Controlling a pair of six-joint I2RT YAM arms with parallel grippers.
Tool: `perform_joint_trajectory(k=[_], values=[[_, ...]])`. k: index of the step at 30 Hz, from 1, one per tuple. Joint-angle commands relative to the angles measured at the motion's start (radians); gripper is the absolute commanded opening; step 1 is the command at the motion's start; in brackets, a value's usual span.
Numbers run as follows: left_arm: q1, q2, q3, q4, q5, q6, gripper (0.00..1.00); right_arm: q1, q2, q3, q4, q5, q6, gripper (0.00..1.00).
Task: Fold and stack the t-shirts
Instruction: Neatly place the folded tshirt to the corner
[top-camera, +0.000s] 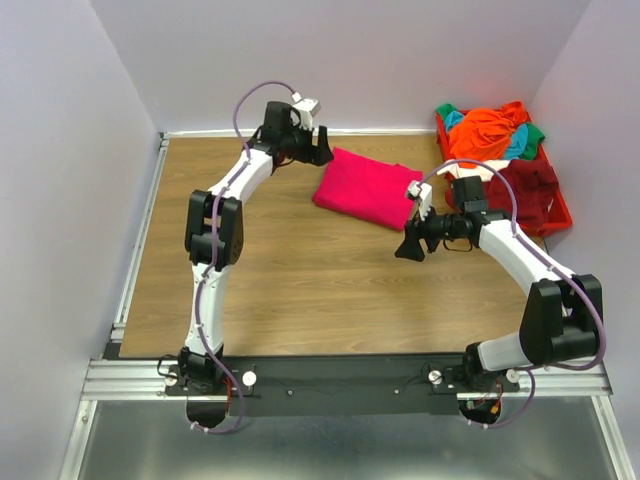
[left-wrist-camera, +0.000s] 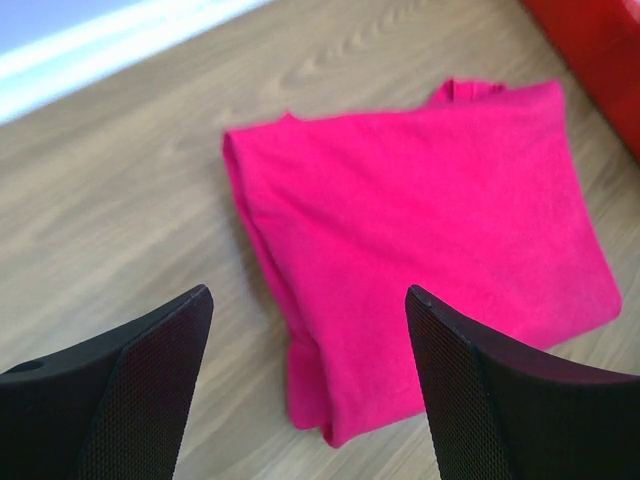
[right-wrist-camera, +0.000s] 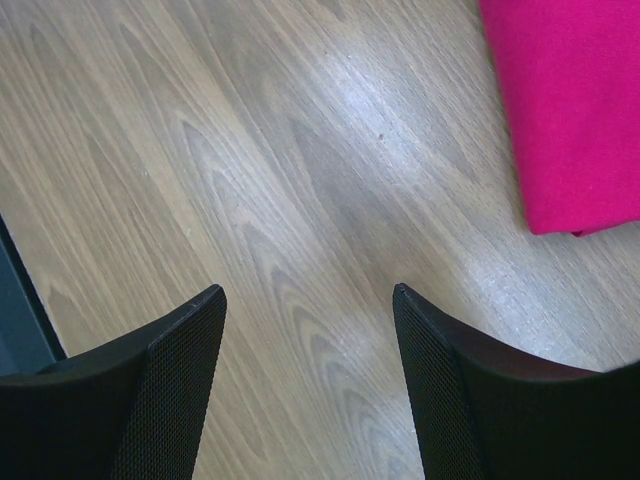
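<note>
A folded magenta t-shirt (top-camera: 366, 187) lies flat on the wooden table at the back centre; it fills the left wrist view (left-wrist-camera: 420, 240) and shows at the top right of the right wrist view (right-wrist-camera: 575, 110). My left gripper (top-camera: 318, 150) hovers at the shirt's far left corner, open and empty (left-wrist-camera: 310, 300). My right gripper (top-camera: 408, 245) is just off the shirt's near right corner, open over bare wood (right-wrist-camera: 310, 300). Orange (top-camera: 495, 128), teal and green t-shirts are heaped in the red bin (top-camera: 557, 215), and a dark maroon t-shirt (top-camera: 525, 185) hangs over its front.
The red plastic bin stands at the back right against the wall; its side shows at the top right of the left wrist view (left-wrist-camera: 600, 60). White walls close the table on three sides. A metal rail (top-camera: 350, 380) runs along the near edge.
</note>
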Motion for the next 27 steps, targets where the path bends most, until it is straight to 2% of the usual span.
perform_joint_trajectory(k=[1,5,13,16,17,20,23,24,26,27], values=[[-0.037,0.083,0.043,-0.123,-0.008,0.028,0.84,-0.009,-0.020,-0.016,-0.012,-0.034,-0.016,0.75],[-0.052,0.123,0.063,-0.160,-0.104,0.057,0.82,-0.015,-0.023,-0.017,-0.014,-0.043,-0.015,0.75],[-0.073,0.169,0.064,-0.235,-0.089,0.096,0.72,-0.016,-0.023,-0.016,-0.014,-0.043,-0.015,0.75],[-0.087,0.215,0.112,-0.310,-0.094,0.116,0.66,-0.018,-0.025,-0.016,-0.014,-0.045,-0.013,0.75],[-0.089,0.241,0.141,-0.330,-0.112,0.120,0.61,-0.021,-0.025,-0.016,-0.015,-0.043,-0.013,0.75],[-0.099,0.273,0.181,-0.396,-0.160,0.123,0.58,-0.025,-0.028,-0.017,-0.014,-0.048,-0.012,0.75],[-0.099,0.284,0.193,-0.433,-0.219,0.123,0.47,-0.029,-0.031,-0.017,-0.014,-0.053,-0.012,0.75],[-0.098,0.281,0.192,-0.436,-0.224,0.131,0.33,-0.030,-0.031,-0.017,-0.014,-0.053,-0.012,0.75],[-0.090,0.270,0.187,-0.448,-0.244,0.131,0.16,-0.030,-0.033,-0.016,-0.014,-0.053,-0.010,0.75],[-0.083,0.263,0.184,-0.451,-0.256,0.131,0.00,-0.032,-0.036,-0.017,-0.014,-0.053,-0.010,0.75]])
